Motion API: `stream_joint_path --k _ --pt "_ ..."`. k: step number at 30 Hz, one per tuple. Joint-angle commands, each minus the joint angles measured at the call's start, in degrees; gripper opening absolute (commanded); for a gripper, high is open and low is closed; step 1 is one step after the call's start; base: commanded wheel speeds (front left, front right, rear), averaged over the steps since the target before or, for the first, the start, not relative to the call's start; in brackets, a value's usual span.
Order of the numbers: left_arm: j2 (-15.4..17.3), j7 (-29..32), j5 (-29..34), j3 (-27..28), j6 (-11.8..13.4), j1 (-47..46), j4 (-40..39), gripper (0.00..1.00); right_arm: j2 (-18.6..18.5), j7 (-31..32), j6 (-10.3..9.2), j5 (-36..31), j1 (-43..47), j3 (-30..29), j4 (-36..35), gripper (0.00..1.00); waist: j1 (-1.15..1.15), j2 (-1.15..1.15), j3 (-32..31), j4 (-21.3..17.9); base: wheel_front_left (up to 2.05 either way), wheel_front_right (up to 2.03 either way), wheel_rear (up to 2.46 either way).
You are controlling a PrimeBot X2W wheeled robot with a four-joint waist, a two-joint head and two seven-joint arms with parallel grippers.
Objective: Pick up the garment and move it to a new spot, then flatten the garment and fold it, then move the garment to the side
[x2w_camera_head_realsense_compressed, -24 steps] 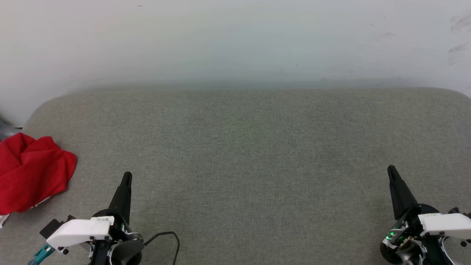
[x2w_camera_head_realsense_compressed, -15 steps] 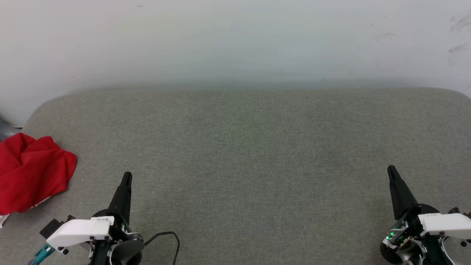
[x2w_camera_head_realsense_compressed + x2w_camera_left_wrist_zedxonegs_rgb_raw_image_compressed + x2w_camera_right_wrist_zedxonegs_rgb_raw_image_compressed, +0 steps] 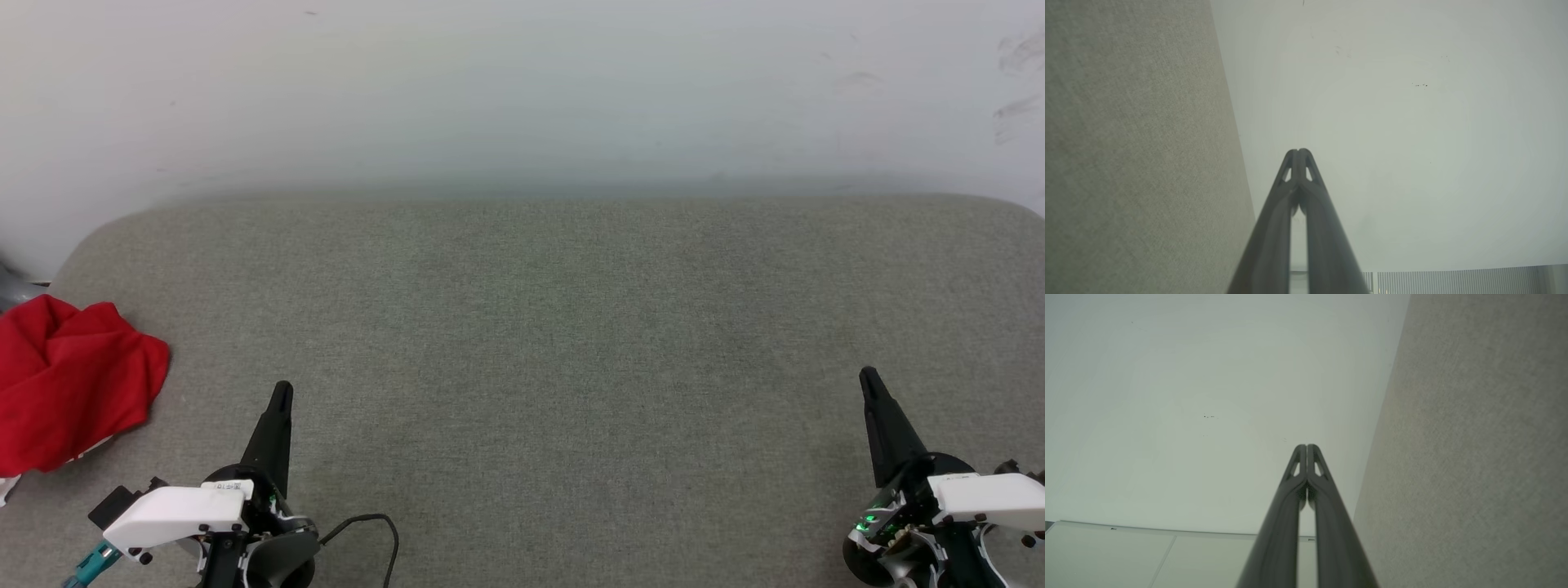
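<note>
The garment [image 3: 69, 384] lies crumpled in a red heap at the far left edge of the grey upholstered surface [image 3: 539, 343], with a sliver of white trim at its lower edge; its lettering is hidden. My left gripper [image 3: 282, 390] rests shut at the lower left, to the right of the heap and apart from it. In the left wrist view that gripper [image 3: 1298, 152] has its tips together with nothing held. My right gripper [image 3: 867, 376] sits shut at the lower right, far from the garment. The right wrist view shows its tips [image 3: 1306, 447] pressed together and empty.
A pale wall [image 3: 522, 90] rises behind the surface's rounded far edge. A black cable [image 3: 367, 527] loops beside the left wrist. Something dark grey [image 3: 12, 286] shows past the left edge, above the garment.
</note>
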Motion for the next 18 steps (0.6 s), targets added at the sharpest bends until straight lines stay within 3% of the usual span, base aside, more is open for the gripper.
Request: stream_joint_path --k 1,3,4,18 --pt "-0.18 0.13 0.1 0.13 -0.15 0.36 -0.04 0.0 -0.14 0.13 -0.02 0.21 -0.72 0.08 0.07 0.0 0.0 0.0 0.0 0.0 0.0 0.0 0.0" --pt "-0.18 0.13 0.1 0.12 -0.15 0.36 -0.04 0.0 -0.14 0.13 -0.02 0.21 -0.72 0.08 0.07 0.0 0.0 0.0 0.0 0.0 0.0 0.0 0.0" --pt "0.0 -0.01 -0.01 -0.06 0.01 0.04 0.18 1.0 0.01 -0.01 0.0 -0.01 0.1 0.0 0.16 1.0 0.0 0.0 0.0 0.0 0.0 0.0 0.0" --pt "-0.02 -3.45 0.4 -3.85 0.03 0.87 -3.28 1.0 -0.04 -3.4 0.0 -1.15 1.78 3.18 -3.92 1.0 0.0 0.0 -0.02 0.01 0.0 0.0 0.0"
